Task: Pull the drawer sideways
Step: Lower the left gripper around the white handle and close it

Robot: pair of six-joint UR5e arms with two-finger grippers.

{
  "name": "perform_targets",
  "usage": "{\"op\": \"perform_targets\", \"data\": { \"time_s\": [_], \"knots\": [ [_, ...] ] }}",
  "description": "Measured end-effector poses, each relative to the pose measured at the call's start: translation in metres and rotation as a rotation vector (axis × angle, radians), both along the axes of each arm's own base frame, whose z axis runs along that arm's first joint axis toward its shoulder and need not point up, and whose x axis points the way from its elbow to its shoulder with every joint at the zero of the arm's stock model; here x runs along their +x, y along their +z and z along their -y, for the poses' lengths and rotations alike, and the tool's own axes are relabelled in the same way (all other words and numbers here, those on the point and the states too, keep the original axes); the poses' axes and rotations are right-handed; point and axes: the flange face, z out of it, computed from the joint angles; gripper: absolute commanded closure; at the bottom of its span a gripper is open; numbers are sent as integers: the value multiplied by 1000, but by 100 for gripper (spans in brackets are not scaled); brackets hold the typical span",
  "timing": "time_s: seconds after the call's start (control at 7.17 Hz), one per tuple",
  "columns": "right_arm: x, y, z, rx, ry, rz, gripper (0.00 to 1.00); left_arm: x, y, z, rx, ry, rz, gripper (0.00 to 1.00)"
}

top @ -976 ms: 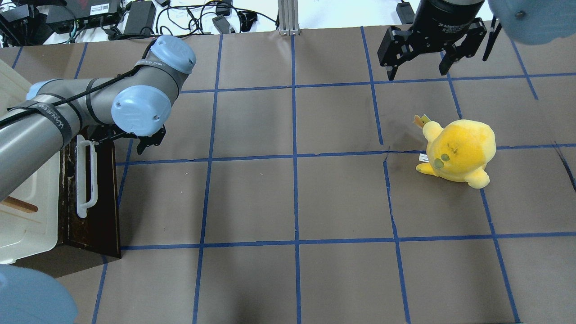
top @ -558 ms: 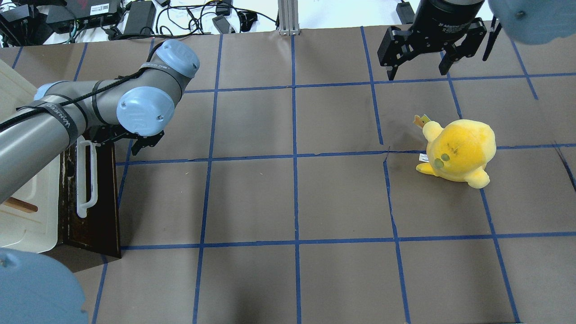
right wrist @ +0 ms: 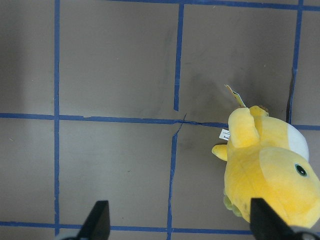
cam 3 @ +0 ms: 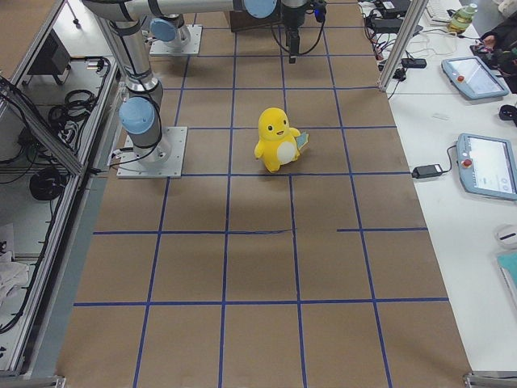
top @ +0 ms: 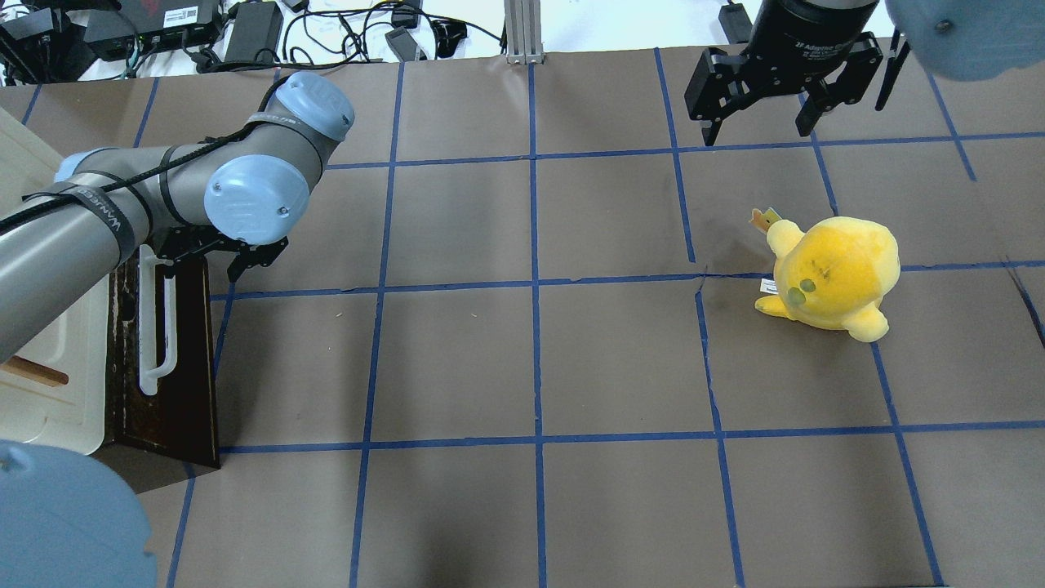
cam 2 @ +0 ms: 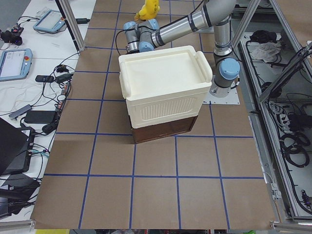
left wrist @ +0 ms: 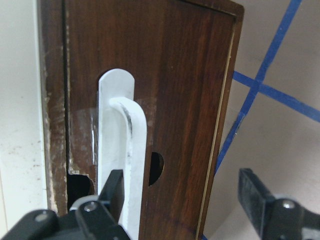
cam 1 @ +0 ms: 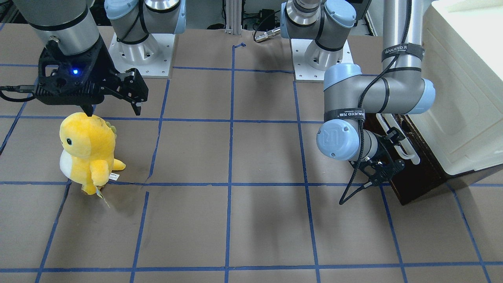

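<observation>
The drawer (top: 175,384) has a dark brown front and a long white bar handle (top: 155,327), and it sits under the cream cabinet (top: 49,392) at the table's left edge. It also shows in the front-facing view (cam 1: 416,177) and the left wrist view (left wrist: 185,100). My left gripper (top: 204,260) is open at the far end of the handle (left wrist: 122,150). One finger (left wrist: 114,189) is right beside the bar and the other (left wrist: 255,197) is past the panel's edge. My right gripper (top: 759,131) is open and empty, high above the table.
A yellow plush toy (top: 833,273) stands on the right side of the table, below the right gripper (cam 1: 114,110). Brown paper with blue tape lines covers the table. Cables and power bricks (top: 245,33) lie beyond the far edge.
My left wrist has swung a little and the gripper has shifted slightly left, toward the handle's end. The drawer, the plush and the right arm have not moved.
</observation>
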Motion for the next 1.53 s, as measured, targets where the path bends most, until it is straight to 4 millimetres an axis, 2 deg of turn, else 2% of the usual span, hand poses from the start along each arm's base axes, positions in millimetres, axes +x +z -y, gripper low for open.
{"op": "perform_targets", "data": {
  "time_s": [0.42,0.84,1.53],
  "knots": [
    [0,0,0,0,0,0,0,12,-5,-2,-3,47,9,17],
    [0,0,0,0,0,0,0,13,-7,-6,10,72,14,25],
    [0,0,0,0,0,-1,0,13,-10,-15,45,108,22,25]
  ]
}}
